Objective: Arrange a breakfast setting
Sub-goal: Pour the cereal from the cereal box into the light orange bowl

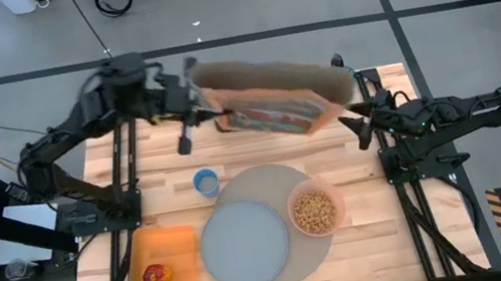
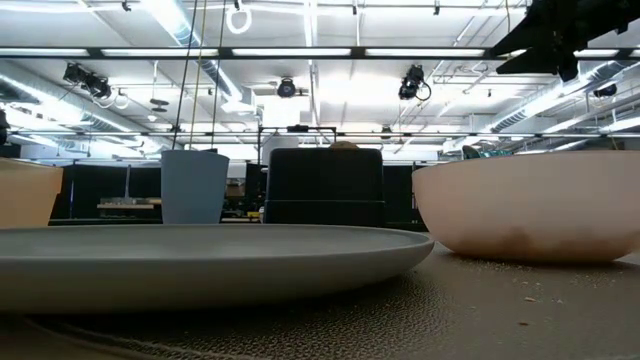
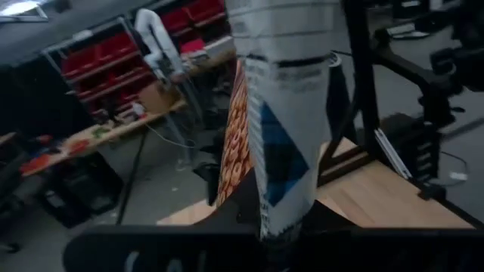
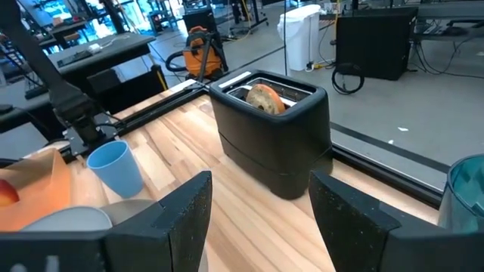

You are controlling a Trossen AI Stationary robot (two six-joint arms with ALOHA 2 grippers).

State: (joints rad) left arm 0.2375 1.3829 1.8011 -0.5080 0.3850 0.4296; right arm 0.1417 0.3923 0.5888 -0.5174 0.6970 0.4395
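The grey mat (image 1: pixel 283 184) lies mid-table with the blue-grey plate (image 1: pixel 244 245) and the pink bowl of cereal (image 1: pixel 316 209) on it. The red apple (image 1: pixel 156 276) lies on the orange board (image 1: pixel 159 266). The bagel (image 4: pixel 265 98) stands in the black toaster (image 4: pixel 268 143), which the box hides in the high view. My left gripper (image 1: pixel 201 98) is shut on a cereal box (image 1: pixel 269 97) held high over the table's far part. My right gripper (image 4: pixel 261 196) is open and empty at the far right (image 1: pixel 355 129), facing the toaster. No spoon is in view. My left gripper holds the cereal box by its left end (image 1: pixel 211 94), coming level from the table's left. The box reaches away from the fingers toward the right, lifted clear of the table and tipped a little. In the left wrist view its narrow side (image 3: pixel 283 128) rises from between the fingers; the contact itself is hidden.
A blue cup (image 1: pixel 205 181) stands on the wood just left of the mat's far edge; it also shows in the right wrist view (image 4: pixel 115 168). Black frame rails run along both sides of the table. Bare wood lies near the right edge.
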